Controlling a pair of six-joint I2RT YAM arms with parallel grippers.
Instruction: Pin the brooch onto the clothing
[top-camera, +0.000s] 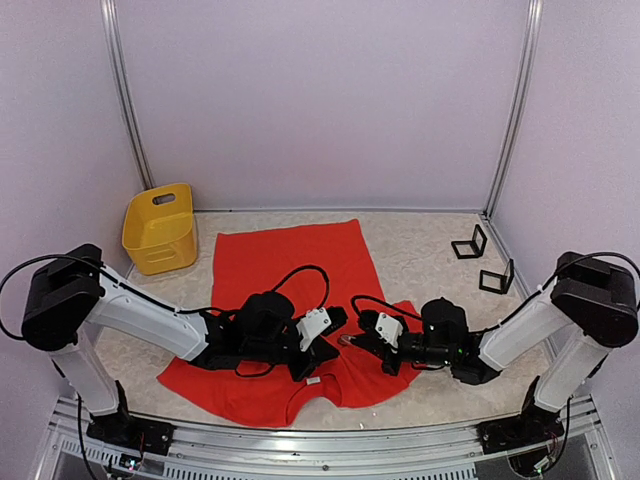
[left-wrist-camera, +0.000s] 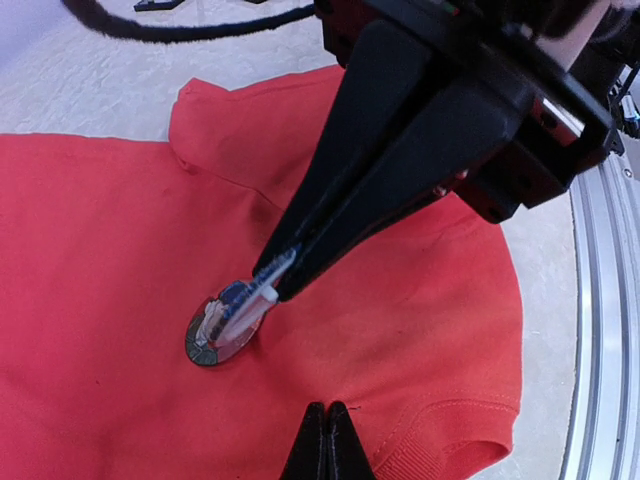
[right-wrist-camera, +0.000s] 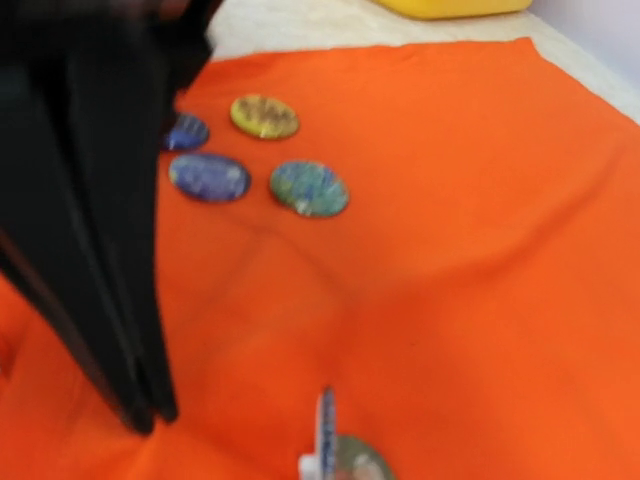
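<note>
Top view: red shirt (top-camera: 290, 260) spread flat on desk (top-camera: 420, 250), collar toward the arm bases; left arm (top-camera: 150, 315) and right arm (top-camera: 510, 335) low over the collar end, tips close together; yellow basket (top-camera: 165, 245) at back left

Left wrist: right fingers (left-wrist-camera: 340, 190) pinched tight on the white strip across a round brooch (left-wrist-camera: 215, 330), brooch tilted, held above the shirt near the collar; left fingers (left-wrist-camera: 310, 462) closed, empty, low over the cloth

Right wrist: four more brooches (right-wrist-camera: 310, 188) lying on the shirt further up, blurred

Step, by judgement: bringing the brooch toward the left fingers. Next: hold cloth steady, push pin through, latch it
</note>
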